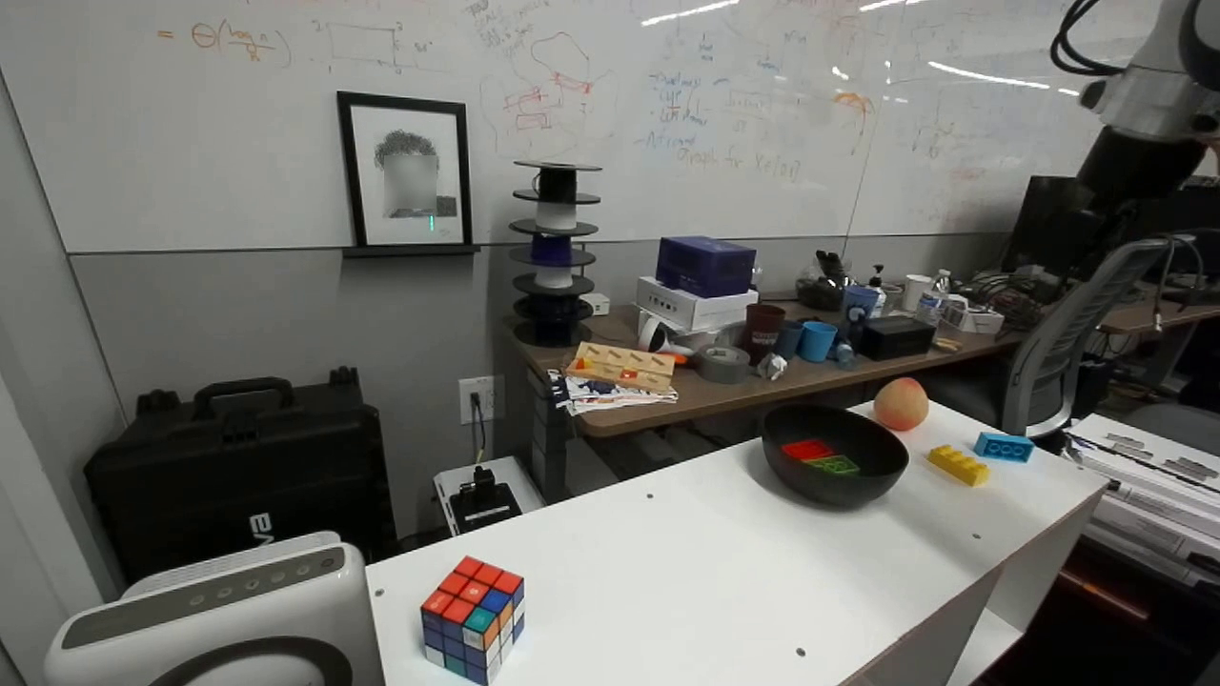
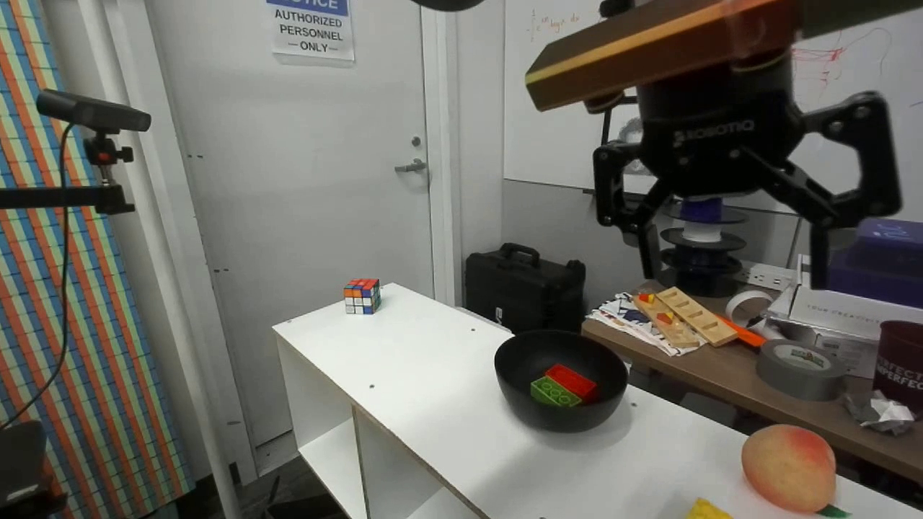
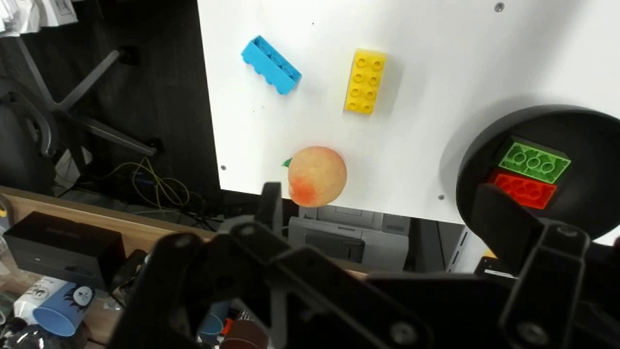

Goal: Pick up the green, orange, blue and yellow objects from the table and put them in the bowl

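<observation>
A black bowl (image 1: 777, 472) stands on the white table; a green brick (image 3: 535, 160) and a red brick (image 3: 525, 190) lie inside it. A yellow brick (image 3: 365, 82) lies studs up on the table. A blue brick (image 3: 272, 65) lies on its side near the table's end. An orange-red peach (image 3: 317, 177) sits near the edge between the bowl and that end. In an exterior view the yellow brick (image 2: 707, 510) is cut off by the frame and the blue brick is out of view. My gripper (image 2: 735, 270) is open and empty, raised well above the table.
A Rubik's cube (image 1: 474, 619) stands at the far end of the white table (image 1: 648, 591). A brown desk (image 1: 610, 419) with boxes, tape and cups runs alongside. An office chair (image 1: 1077, 314) stands by the table's end.
</observation>
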Robot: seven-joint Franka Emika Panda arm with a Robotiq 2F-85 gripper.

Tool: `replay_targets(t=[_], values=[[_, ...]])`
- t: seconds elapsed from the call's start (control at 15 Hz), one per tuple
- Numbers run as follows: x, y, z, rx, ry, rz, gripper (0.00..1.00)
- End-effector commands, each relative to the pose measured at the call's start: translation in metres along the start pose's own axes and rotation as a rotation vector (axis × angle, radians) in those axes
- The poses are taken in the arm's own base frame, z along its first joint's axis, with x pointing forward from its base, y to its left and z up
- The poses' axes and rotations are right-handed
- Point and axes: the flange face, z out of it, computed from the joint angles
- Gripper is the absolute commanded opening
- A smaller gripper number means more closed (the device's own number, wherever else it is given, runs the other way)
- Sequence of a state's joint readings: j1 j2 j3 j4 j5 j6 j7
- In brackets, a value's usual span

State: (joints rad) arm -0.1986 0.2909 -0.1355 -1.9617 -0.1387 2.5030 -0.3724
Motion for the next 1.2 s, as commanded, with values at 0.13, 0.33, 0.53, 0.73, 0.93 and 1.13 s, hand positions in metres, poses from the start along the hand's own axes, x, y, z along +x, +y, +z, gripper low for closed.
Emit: replay_targets(t=[0.13, 0.33, 0.53, 0.73, 0.93, 1.13], values=[[-0.028, 0.043, 0.025, 0.1, 0.016, 0.034, 1.0], [-0.039, 0.052, 0.058, 0.097, -0.044, 0.061, 1.0], [-0.043, 0.049, 0.095, 0.111, -0.088, 0.07, 1.0], [-0.04, 0.047, 0.123, 0.112, -0.112, 0.069, 1.0], [-0.031, 0.047, 0.143, 0.112, -0.124, 0.081, 1.0], [-0.022, 0.046, 0.161, 0.108, -0.134, 0.122, 1.0]])
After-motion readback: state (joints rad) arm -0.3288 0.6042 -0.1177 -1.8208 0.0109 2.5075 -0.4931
